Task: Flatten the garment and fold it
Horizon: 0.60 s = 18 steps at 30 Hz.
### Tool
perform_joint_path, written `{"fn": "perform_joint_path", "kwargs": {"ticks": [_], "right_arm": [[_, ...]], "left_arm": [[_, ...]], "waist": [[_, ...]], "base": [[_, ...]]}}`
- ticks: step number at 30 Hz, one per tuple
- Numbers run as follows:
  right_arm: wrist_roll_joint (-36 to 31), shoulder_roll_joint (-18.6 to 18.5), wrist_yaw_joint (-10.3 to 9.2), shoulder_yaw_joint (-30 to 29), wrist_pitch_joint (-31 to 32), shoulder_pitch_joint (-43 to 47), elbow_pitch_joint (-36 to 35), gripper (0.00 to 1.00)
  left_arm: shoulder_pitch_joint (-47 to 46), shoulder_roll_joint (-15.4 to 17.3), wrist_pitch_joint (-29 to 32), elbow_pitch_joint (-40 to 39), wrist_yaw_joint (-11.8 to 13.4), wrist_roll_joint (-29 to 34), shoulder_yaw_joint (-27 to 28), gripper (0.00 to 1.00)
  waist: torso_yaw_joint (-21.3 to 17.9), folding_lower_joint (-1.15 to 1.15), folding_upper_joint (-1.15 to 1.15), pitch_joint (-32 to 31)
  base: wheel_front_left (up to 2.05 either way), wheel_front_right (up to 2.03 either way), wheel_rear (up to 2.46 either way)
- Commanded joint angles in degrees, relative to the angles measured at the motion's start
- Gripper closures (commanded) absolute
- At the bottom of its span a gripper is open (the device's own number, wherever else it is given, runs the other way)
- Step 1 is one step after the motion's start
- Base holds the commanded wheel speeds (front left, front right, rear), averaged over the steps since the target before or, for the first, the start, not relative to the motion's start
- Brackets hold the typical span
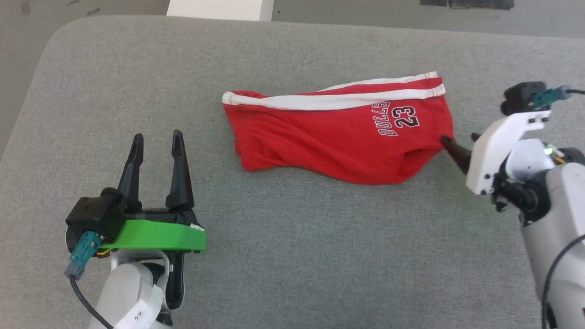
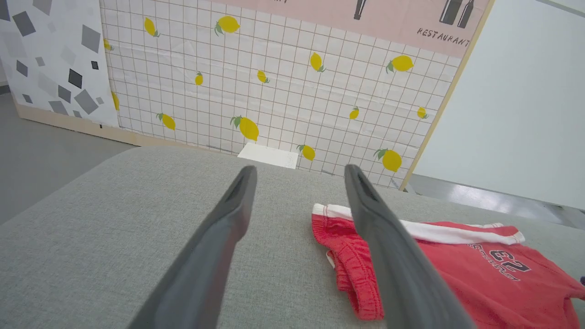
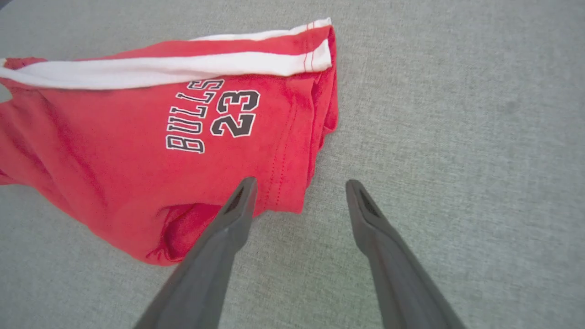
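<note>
The garment [image 1: 338,137] lies rumpled, doubled over, on a grey fabric-covered surface [image 1: 292,256]. The left gripper [image 1: 157,135] stands spread wide and empty, well apart from it. The right gripper [image 3: 300,183], equally spread and empty, sits at its hem corner. A lemon-patterned wall panel [image 2: 283,91] stands beyond.

Red shorts [image 1: 338,137] folded in half, rumpled, lying mid grey surface; white side band, "BULLS 23" print up.

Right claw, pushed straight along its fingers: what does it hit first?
Probably the red shorts: the right claw, open, points at the printed leg's hem on the grey surface; its height above the cloth is unclear.
</note>
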Motion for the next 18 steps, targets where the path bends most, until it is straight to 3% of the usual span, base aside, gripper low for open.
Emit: {"fn": "perform_joint_path", "kwargs": {"ticks": [1, 15, 16, 17, 18], "right_arm": [[-0.97, 0.82, -0.08, 0.01, -0.60, -0.03, 0.70, 0.00], [-9.54, 3.14, -0.08, -1.32, -4.14, -4.90, 8.25, 0.00], [-9.85, 3.10, -0.08, -1.01, -3.68, -5.17, 8.83, 0.18], [-9.93, 3.11, -0.08, -0.88, -3.57, -5.46, 9.18, 0.81], [-9.92, 3.13, -0.08, -0.84, -3.60, -5.65, 9.41, 0.95]], "left_arm": [[0.76, -0.57, -0.26, -0.07, -0.82, 0.92, 0.69, 0.00], [-0.43, -3.63, -0.27, 0.77, -4.42, 3.49, 3.36, 0.00], [-0.48, -3.73, -0.27, 0.97, -4.58, 3.49, 3.42, 0.00], [-0.54, -3.82, -0.27, 1.12, -4.71, 3.53, 3.50, 0.00], [-0.58, -3.88, -0.27, 1.28, -4.84, 3.54, 3.53, 0.00]], "waist": [[0.39, 0.00, 0.00, 0.66], [1.97, 0.00, 0.00, 4.25], [1.98, 0.00, 0.00, 4.33], [1.96, 0.00, 0.00, 4.41], [1.93, 0.00, 0.00, 4.41]], "base": [[0.00, 0.00, 0.00], [0.00, 0.00, 0.00], [0.00, 0.00, 0.00], [0.00, 0.00, 0.00], [0.00, 0.00, 0.00]]}}
